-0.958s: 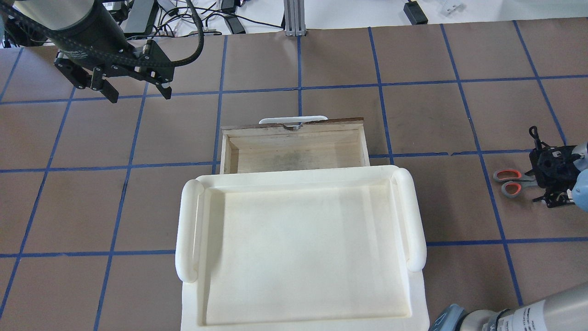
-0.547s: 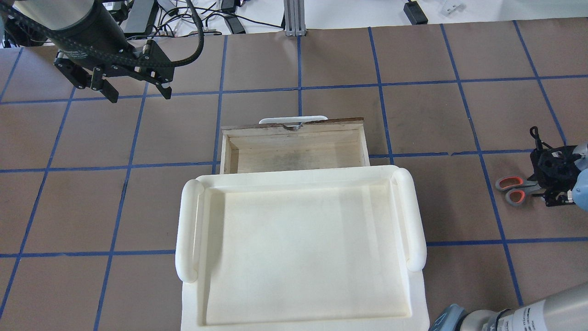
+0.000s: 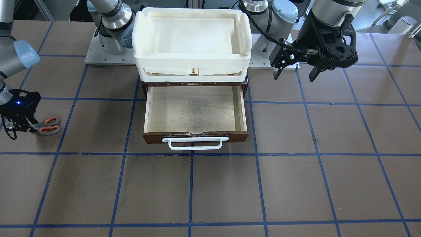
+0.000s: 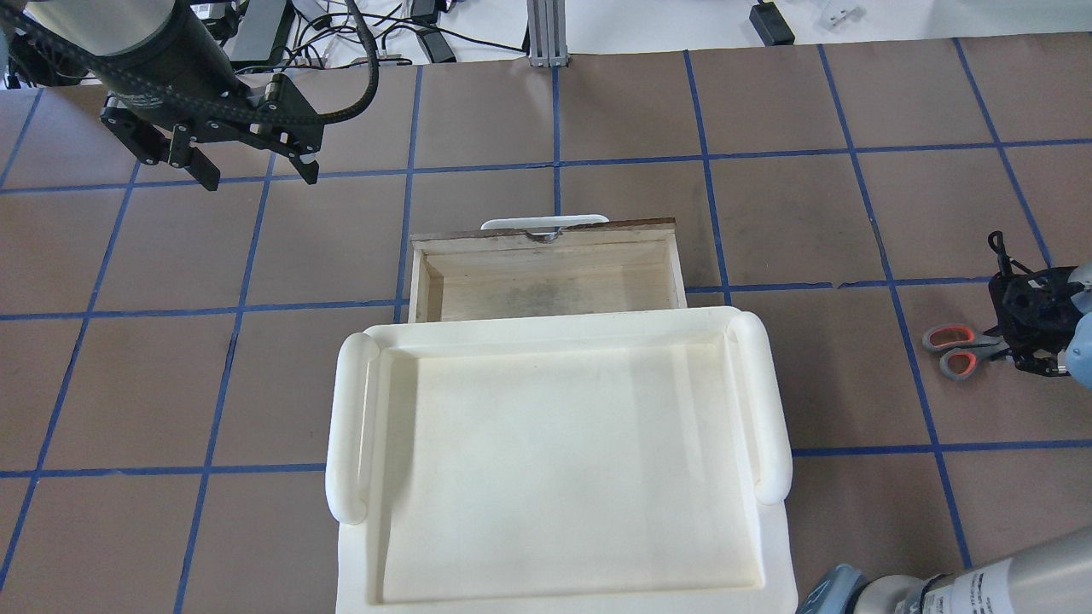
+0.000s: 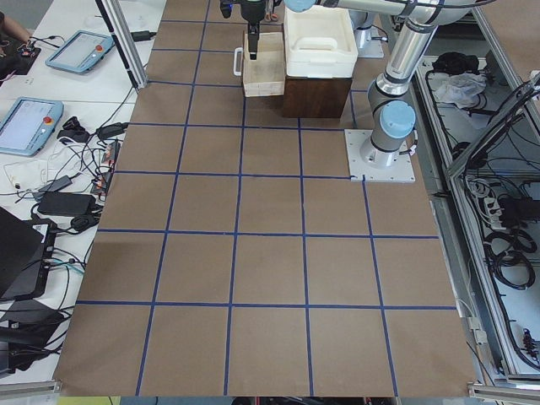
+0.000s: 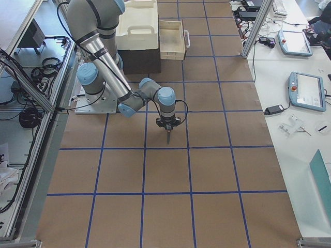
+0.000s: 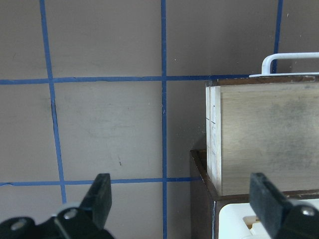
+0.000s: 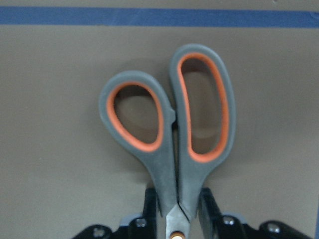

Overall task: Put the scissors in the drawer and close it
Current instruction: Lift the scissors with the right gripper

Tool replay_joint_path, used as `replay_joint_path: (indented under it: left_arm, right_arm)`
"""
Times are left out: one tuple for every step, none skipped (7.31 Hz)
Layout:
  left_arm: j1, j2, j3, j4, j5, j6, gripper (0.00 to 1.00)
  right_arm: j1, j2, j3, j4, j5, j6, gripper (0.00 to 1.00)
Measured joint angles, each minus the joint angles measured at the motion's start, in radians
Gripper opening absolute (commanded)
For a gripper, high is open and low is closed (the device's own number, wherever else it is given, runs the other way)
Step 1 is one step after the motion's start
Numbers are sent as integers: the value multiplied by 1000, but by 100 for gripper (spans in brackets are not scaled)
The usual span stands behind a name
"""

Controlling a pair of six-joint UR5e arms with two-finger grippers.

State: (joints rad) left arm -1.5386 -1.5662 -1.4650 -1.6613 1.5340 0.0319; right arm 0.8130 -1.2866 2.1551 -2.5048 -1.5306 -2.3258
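The left gripper is held above the brown worktop, which is marked in squares by blue tape lines, well apart from the drawer and to its left in the overhead view. Its fingers are spread wide and nothing is held between them. In the middle, the drawer is pulled out of a dark brown cabinet. Its pale plywood interior is exposed, and its white bar handle is fixed to the dark front panel. A white plastic tray is set on top of the cabinet. Far to the right, well apart from the drawer, the scissors are found just past a blue line, their grey, orange-lined handles pointed toward the drawer. They are pinched near the pivot by the right gripper, whose fingers are pressed against both sides. It cannot be told whether the scissors rest on the worktop.
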Motion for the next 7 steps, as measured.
replay_joint_path:
  left_arm:
    - [0, 0, 0, 0, 0, 0, 100]
    - [0, 0, 0, 0, 0, 0, 100]
    - [0, 0, 0, 0, 0, 0, 100]
    - [0, 0, 0, 0, 0, 0, 100]
    - [0, 0, 0, 0, 0, 0, 100]
    - [0, 0, 0, 0, 0, -1, 100]
    - [0, 1, 0, 0, 0, -1, 100]
  right_arm:
    - [0, -7, -5, 3, 0, 2, 23]
    - [1, -12, -14, 7, 0, 3, 23]
    - [2, -20, -23, 17, 1, 5, 23]
    - [4, -37, -31, 38, 3, 8, 23]
    - [5, -68, -41, 79, 7, 15, 23]
    - [10, -106, -70, 156, 12, 31, 23]
    - [27, -133, -116, 245, 14, 47, 23]
